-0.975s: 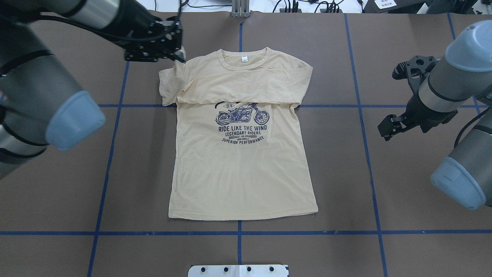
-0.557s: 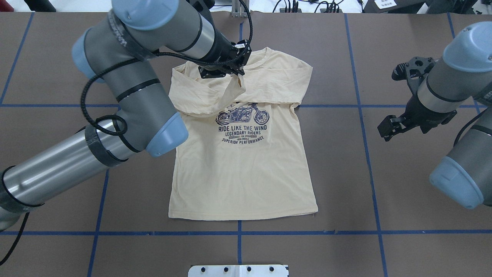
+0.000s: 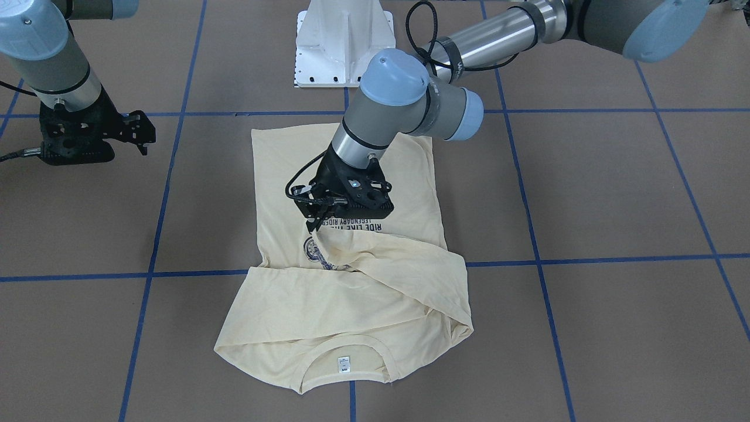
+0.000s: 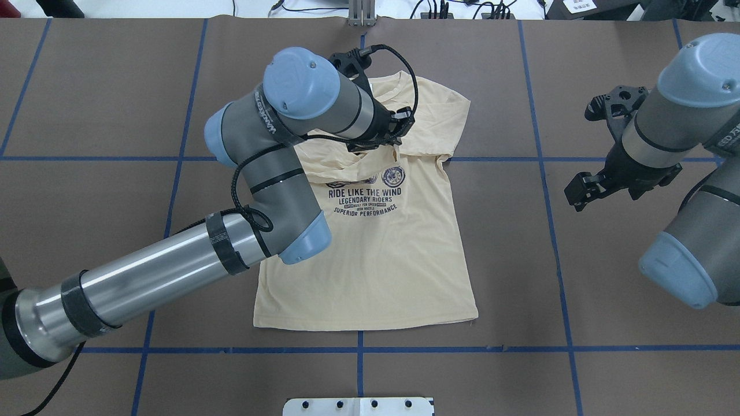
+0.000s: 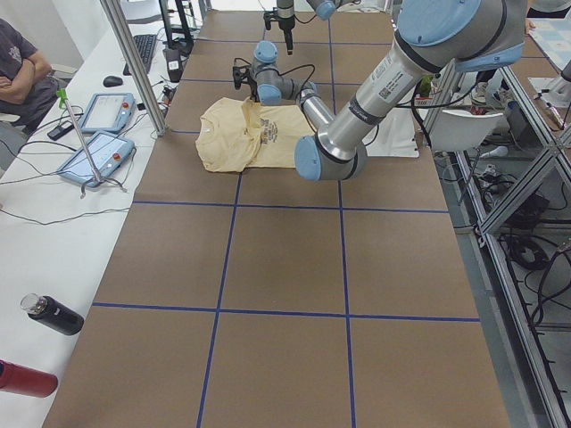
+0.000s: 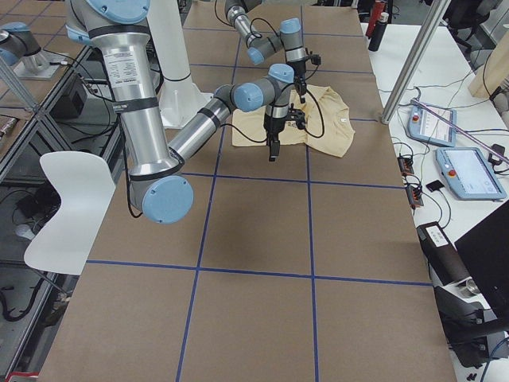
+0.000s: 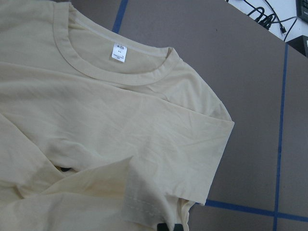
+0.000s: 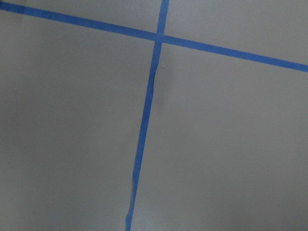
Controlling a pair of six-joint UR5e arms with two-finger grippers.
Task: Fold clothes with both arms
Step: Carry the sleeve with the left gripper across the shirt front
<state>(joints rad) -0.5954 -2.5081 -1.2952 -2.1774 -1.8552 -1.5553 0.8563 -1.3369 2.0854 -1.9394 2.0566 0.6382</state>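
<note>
A second ago my left claw (image 3: 312,224) was out at the shirt's 10 o'clock corner, pinching the sleeve (image 3: 398,264) at the shoulder. Since then I have swept it inward, past the collar, and now it hangs low over the chest just right of the shirt's midline, as seen from the overhead view. The claw is clamped narrow on the sleeve's cuff, and the fabric trails back in a slack diagonal band toward the shoulder it came from. That band now covers the upper part of the navy print (image 4: 364,199), so I judge the sleeve fold to be nearly carried across but not yet laid down. The cloth is still lifted at my fingertips, and it should go flat before I let go. The shirt (image 4: 370,260) itself lies spread at the middle of the table (image 4: 578,289). Its collar and neck label (image 3: 344,364) are at 12 o'clock from my left claw and its hem is far off at 6. My right claw (image 4: 578,193) has not stirred. It hovers over bare table at the shirt's 3 o'clock, well apart from it, and it stands wide open.
</note>
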